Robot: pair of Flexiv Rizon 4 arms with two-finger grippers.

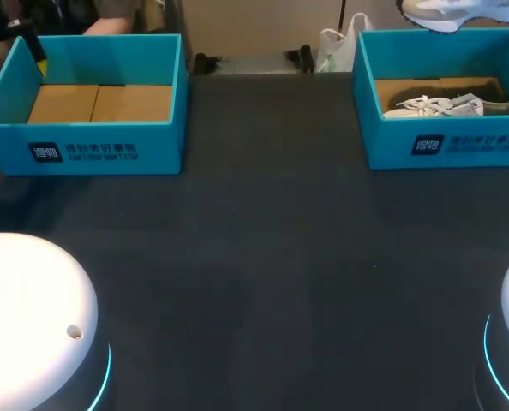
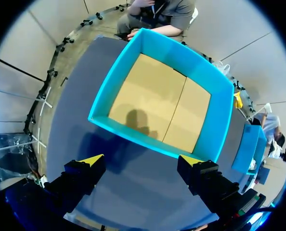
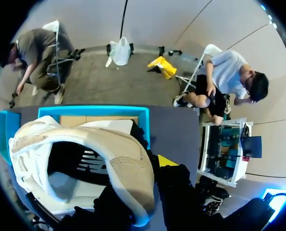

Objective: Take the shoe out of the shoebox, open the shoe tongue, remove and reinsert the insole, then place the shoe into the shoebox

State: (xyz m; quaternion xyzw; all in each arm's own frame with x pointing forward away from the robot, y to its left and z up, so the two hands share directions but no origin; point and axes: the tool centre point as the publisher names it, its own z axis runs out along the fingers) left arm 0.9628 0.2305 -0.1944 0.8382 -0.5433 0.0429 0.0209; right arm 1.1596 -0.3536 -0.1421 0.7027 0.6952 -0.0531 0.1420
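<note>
My right claw (image 3: 153, 169) is clamped on the collar of the beige-and-white suede sneaker (image 3: 128, 163), holding it aloft over the right-hand teal cardboard shoebox (image 1: 392, 145), I judge to free the tongue. My left claw (image 2: 140, 166) hangs with fingers apart before the empty teal shoebox (image 2: 133, 132), likely waiting to assist.

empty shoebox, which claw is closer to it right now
Left. The left claw hangs open over the table, just short of the near wall of the empty shoebox. The right claw is far off, up by the other shoebox, shut on a shoe.
</note>
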